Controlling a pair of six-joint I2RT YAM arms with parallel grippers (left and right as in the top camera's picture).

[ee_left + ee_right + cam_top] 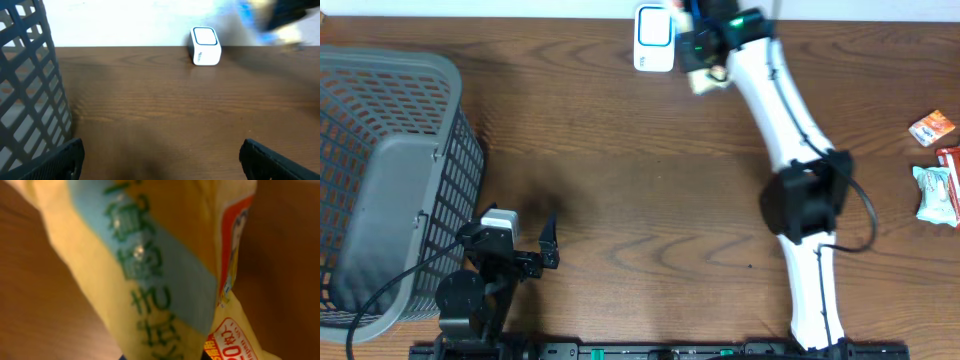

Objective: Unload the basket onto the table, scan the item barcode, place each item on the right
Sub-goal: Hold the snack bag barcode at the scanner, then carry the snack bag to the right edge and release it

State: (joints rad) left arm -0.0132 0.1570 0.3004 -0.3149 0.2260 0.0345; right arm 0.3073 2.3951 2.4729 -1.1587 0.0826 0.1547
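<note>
The packet (150, 270) is a thin yellow pouch with a pale blue band of green characters, an orange-red patch along one edge and a red label at its lower corner. It sits pinched between the closed jaws of the right gripper (708, 60), tilted, so close that it fills the wrist view; from overhead only a pale corner shows below the jaws. The scanner (653, 38), a small white box with a blue-rimmed face, stands upright just beside those jaws, and well ahead of the wide-open left gripper (165, 165).

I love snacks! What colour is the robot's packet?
The packet is yellow with a blue band and green letters; best in the right wrist view.
</note>
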